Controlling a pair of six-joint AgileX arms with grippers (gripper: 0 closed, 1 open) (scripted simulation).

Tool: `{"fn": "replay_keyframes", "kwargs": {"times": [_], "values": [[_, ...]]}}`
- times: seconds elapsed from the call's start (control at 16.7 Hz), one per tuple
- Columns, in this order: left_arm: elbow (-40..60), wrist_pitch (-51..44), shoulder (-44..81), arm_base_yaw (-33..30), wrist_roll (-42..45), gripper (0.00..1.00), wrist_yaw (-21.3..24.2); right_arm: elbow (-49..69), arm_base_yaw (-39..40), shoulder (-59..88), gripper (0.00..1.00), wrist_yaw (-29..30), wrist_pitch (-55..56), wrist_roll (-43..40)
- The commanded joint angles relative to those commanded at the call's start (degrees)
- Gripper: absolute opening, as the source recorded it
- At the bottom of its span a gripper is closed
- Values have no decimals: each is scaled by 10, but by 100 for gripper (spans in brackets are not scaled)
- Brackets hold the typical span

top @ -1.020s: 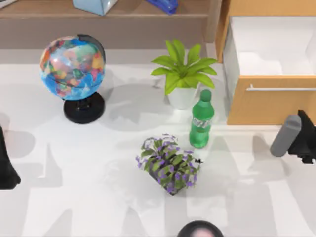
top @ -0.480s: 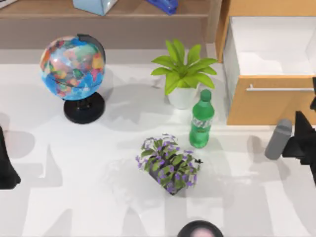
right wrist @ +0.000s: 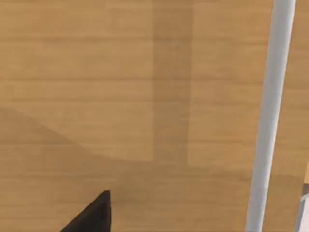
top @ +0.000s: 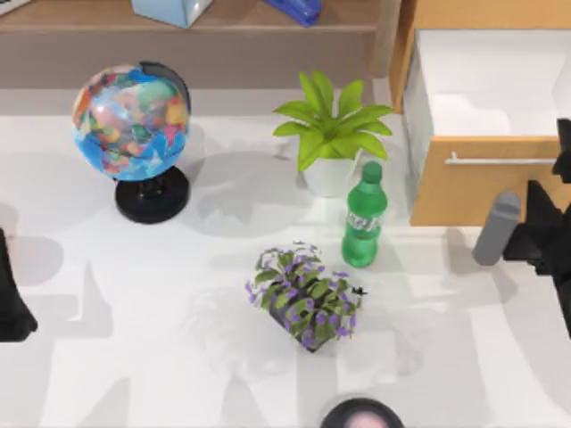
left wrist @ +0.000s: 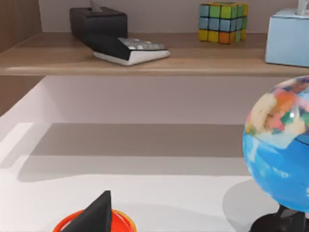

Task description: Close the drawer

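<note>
The drawer [top: 473,192] stands pulled out at the table's right rear, with a light orange-tan wooden front, a thin silver bar handle [top: 500,161] and white inner walls [top: 419,98]. My right gripper [top: 562,165] is at the right edge of the top view, just in front of the drawer front and level with the handle's right end. The right wrist view looks close up at the wooden front [right wrist: 120,96] and the handle [right wrist: 270,111]. My left arm [top: 11,299] is parked at the table's left edge.
A globe [top: 134,111] stands at the back left and a potted green plant [top: 332,134] left of the drawer. A green bottle [top: 363,218] and a purple-flowered pot [top: 305,299] sit mid-table. A brown shelf [top: 178,22] runs along the back.
My right arm has moved away from the table's front and closer to the drawer front. The drawer, the other objects and the left arm have not moved.
</note>
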Motion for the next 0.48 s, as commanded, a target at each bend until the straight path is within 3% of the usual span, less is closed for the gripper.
{"fn": "replay_keyframes", "kwargs": {"times": [0.12, 0.48], "values": [[0, 0, 0, 0, 0, 100, 0, 0, 0, 0, 100, 0, 0, 0], [0, 0, 0, 0, 0, 100, 0, 0, 0, 0, 55, 0, 0, 0]]}}
